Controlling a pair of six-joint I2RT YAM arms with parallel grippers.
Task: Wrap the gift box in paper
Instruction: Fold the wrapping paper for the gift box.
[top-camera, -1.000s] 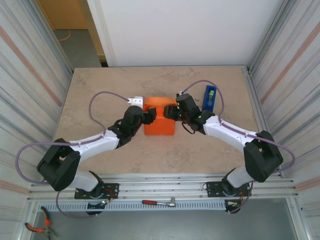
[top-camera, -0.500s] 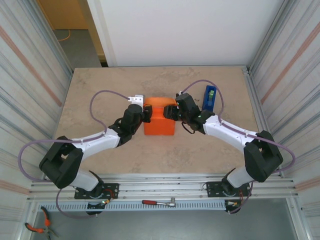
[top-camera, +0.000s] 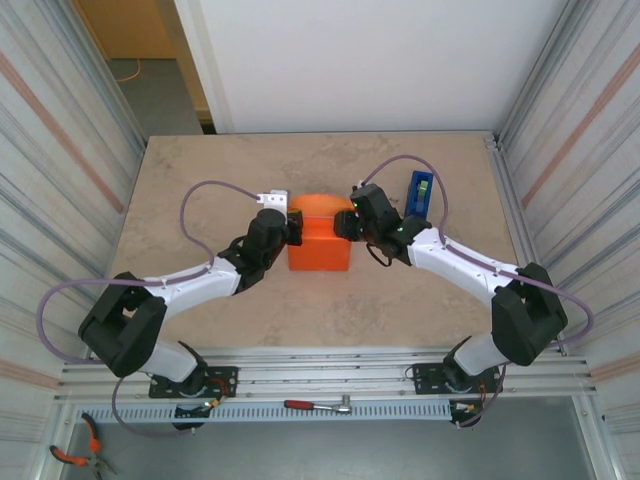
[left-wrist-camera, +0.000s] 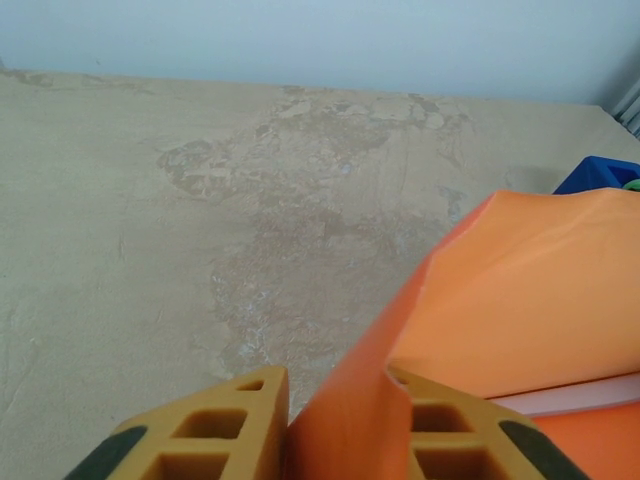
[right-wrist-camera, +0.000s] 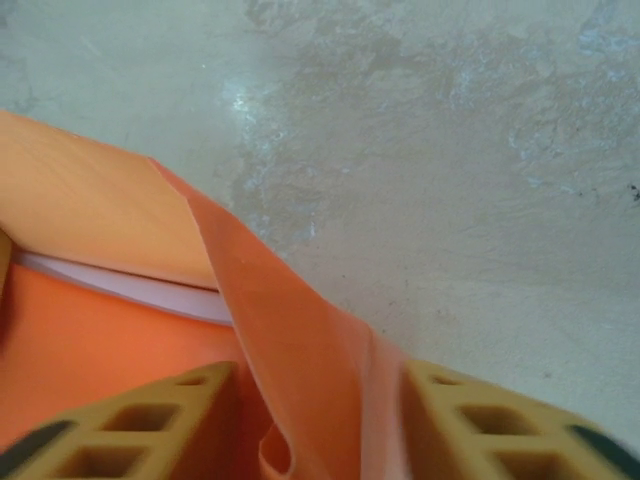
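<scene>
A: Loc of small flat gift box (left-wrist-camera: 590, 392)?
B: Mid desk (top-camera: 200, 170), buried under thin matte bright-orange paper sheet (top-camera: 320, 250). Just a pale edge strip peeking out in both wrist views.
A: Left hand (left-wrist-camera: 338, 445)?
B: Closing on an upright paper fold at box's left side, yellow fingers (left-wrist-camera: 190, 440) on both sides of it.
A: Right hand (right-wrist-camera: 320, 430)?
B: Mirrored on right side. Fold bunched between the fingers, not pinched yet, still closing.
A: Why grip so?
B: Prob. to pull side flaps up & taut, creasing sheet against box edges before folding over.
A: Blue plastic tape dispenser (top-camera: 419, 195)?
B: Upright just beyond R arm, apart from parcel. Prob. parked within reach for sealing.
A: Stage?
B: Top covered, ends not closed, no tape on paper seen.
</scene>
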